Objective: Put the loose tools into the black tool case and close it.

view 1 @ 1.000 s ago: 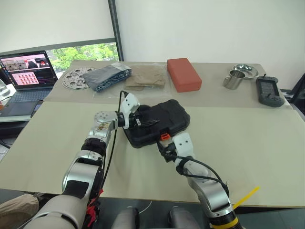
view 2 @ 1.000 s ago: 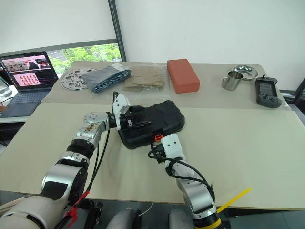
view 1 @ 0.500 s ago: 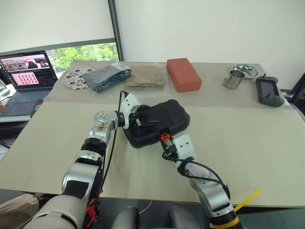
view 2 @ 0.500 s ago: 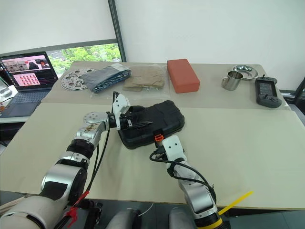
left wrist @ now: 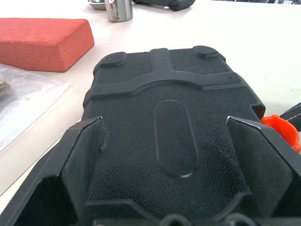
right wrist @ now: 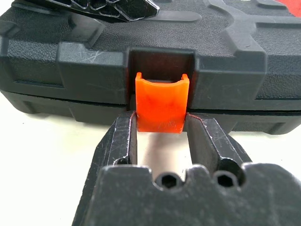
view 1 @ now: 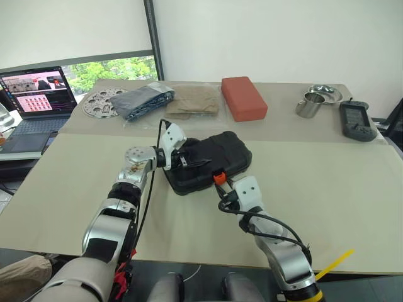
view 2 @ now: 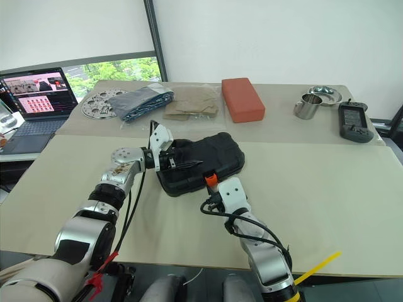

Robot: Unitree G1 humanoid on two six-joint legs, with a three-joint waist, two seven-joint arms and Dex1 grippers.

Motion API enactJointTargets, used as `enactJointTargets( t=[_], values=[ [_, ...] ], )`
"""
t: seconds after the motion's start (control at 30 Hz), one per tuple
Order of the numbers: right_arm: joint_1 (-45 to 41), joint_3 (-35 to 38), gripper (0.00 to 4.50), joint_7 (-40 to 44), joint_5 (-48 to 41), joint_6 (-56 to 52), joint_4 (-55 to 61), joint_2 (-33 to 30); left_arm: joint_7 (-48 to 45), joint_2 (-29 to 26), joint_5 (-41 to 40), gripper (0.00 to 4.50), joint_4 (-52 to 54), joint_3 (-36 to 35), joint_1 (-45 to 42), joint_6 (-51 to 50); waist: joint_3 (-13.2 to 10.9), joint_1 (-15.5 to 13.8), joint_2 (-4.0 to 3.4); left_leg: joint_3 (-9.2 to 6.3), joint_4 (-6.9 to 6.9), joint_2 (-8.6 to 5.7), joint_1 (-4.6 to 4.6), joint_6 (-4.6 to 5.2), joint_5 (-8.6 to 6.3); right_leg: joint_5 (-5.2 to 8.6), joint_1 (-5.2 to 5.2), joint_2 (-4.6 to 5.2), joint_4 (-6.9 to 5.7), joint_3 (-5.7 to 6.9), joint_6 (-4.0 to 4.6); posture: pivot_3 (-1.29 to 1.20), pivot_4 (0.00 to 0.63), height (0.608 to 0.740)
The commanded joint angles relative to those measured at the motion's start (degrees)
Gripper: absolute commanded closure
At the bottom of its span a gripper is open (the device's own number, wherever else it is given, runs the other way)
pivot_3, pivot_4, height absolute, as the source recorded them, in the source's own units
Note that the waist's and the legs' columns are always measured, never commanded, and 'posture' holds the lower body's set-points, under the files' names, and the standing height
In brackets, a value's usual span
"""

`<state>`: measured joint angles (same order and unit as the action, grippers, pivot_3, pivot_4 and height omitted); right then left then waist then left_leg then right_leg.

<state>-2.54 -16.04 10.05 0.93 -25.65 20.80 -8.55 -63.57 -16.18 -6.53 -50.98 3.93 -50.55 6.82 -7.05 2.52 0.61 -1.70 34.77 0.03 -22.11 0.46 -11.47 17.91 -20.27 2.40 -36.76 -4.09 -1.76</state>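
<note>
1. We see the black tool case (view 1: 208, 161) lying lid down at mid-table, its orange latch (right wrist: 160, 106) facing the near edge.
2. Right gripper (right wrist: 161, 129) pinches the latch on both sides.
3. Left gripper (view 1: 186, 155) rests spread wide over the case's left end — fingers (left wrist: 77, 162) apart on the lid.
4. Behind, well apart: red-orange block (view 1: 243, 97), folded cloths (view 1: 169, 100), metal cup (view 1: 308, 104), laptop (view 1: 36, 97).

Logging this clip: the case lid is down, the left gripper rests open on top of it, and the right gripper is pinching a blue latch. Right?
Not quite: the latch is orange, as the right wrist view shows. The rest stands: the black tool case is closed, the left gripper open over it, the right gripper pinching the latch.
</note>
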Motion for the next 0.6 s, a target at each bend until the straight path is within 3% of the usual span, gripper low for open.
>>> enactJointTargets(
  t=[0.03, 0.6],
  values=[
    [-2.58, 1.12, 3.23, 0.0, 0.53, 1.26, 1.74, 0.32, -0.15, 0.0, 1.96, 0.0, -1.6, 1.67, 2.23, -0.53, 0.0, 0.02, 0.0, 0.0, 0.0, 0.0, 0.0, 0.0, 0.0, 0.0, 0.0, 0.0, 0.0, 0.0, 0.0, 0.0, 0.15, 0.74],
    [-1.95, 2.76, 3.23, 3.41, -1.44, -1.58, 2.07, -0.63, 0.42, -0.15, 1.94, 0.0, -1.13, 1.48, 2.69, -0.65, 0.01, 0.07, -0.01, 0.01, 0.0, 0.01, 0.03, 0.0, 0.0, 0.0, 0.02, -0.01, -0.01, 0.0, 0.0, 0.0, 0.15, 0.74]
  ],
)
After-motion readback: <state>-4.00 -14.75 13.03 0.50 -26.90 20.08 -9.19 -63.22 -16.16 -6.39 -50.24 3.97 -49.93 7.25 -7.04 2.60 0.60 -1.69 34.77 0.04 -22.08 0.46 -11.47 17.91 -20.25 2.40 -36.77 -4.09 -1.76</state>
